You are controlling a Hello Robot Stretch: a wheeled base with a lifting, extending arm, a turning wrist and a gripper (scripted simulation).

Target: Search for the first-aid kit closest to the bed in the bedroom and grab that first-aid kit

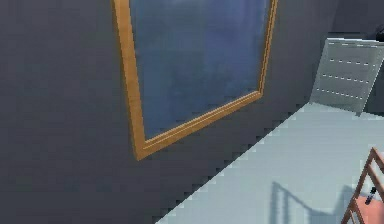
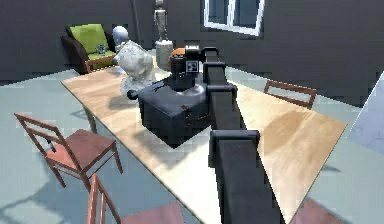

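a dark boxy case (image 2: 172,115), perhaps the first-aid kit though its markings can't be made out, sits near the front edge of the long pale wooden desk (image 2: 300,140). the tool (image 2: 172,72) at the end of the dark arm (image 2: 235,150) is by the case's top, so i cannot tell whether it grips anything. a white bust (image 2: 135,64) stands just past the case and wooden chairs (image 2: 72,148) crowd the desk's near side, while ahead a blue panel (image 1: 195,65) in an orange frame hangs on a close dark wall, with pale open floor (image 1: 290,160) running to a white chest of drawers (image 1: 348,72).
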